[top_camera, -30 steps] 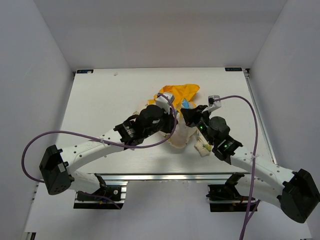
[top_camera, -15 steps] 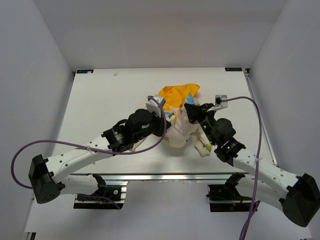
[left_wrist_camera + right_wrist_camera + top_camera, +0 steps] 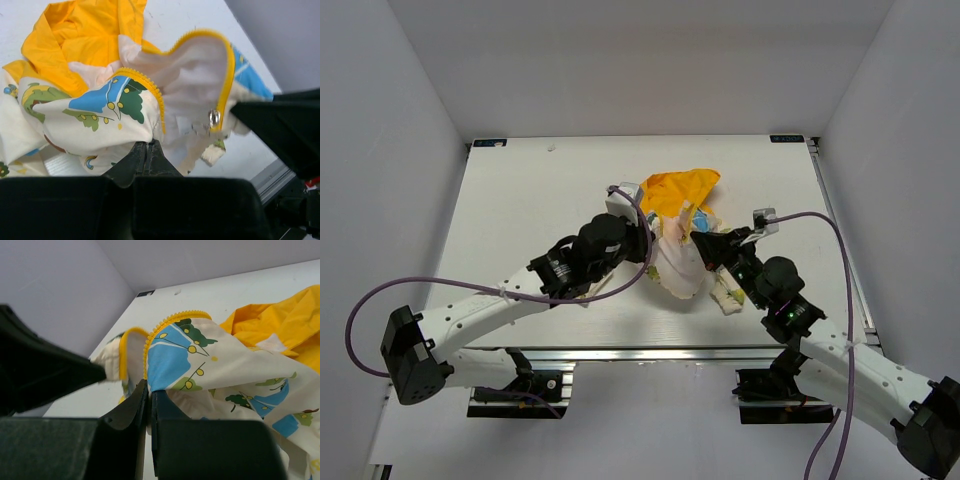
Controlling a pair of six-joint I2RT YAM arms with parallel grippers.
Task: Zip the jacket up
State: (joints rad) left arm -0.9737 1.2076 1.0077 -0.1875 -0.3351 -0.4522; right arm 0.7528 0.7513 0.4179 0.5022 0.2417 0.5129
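Note:
The jacket (image 3: 682,262) lies bunched at the table's middle, cream-white with cartoon prints, its yellow-orange hood (image 3: 678,188) toward the back. My left gripper (image 3: 653,240) is shut on the jacket's front edge by the yellow zipper teeth (image 3: 152,95); a silver zipper pull (image 3: 214,118) hangs on the other yellow edge. My right gripper (image 3: 703,245) is shut on the jacket's other front panel (image 3: 200,352), just below its yellow zipper teeth (image 3: 165,322). Both grippers hold the fabric lifted between them. In the left wrist view the jaws (image 3: 145,152) pinch printed fabric.
A sleeve cuff (image 3: 725,296) lies on the table in front of the right gripper. White walls enclose the table on three sides. Purple cables loop from both arms. The table's front rail (image 3: 650,352) runs below.
Both grippers have moved with the jacket: the left one back and left, the right one forward and right. The jacket's front is now pulled up and spread between them.

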